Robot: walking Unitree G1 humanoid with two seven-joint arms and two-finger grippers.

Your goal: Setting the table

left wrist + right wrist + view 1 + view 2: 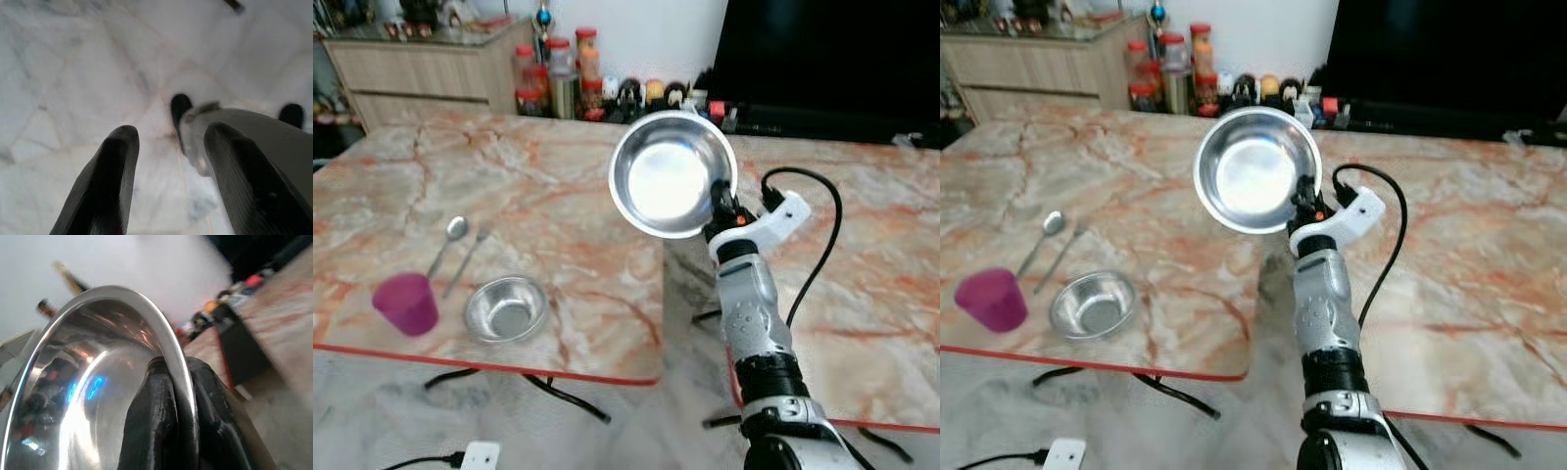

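My right gripper [722, 199] is shut on the rim of a large steel bowl [672, 173], held up in the air and tilted toward me above the marble table [558, 196]. In the right wrist view the fingers [156, 421] pinch the bowl's rim [171, 357] from both sides. On the table's near left stand a small steel bowl [507, 308], a purple cup [406, 303], a spoon [448, 243] and a fork [468, 259]. My left gripper [168, 161] hangs open above the pale tiled floor.
A second marble table [862, 245] stands to the right, across a narrow gap. Jars and bottles [558, 73] line the far edge, beside a wooden cabinet [421, 64] and a dark screen [832, 59]. Black metal legs stand on the floor under the table.
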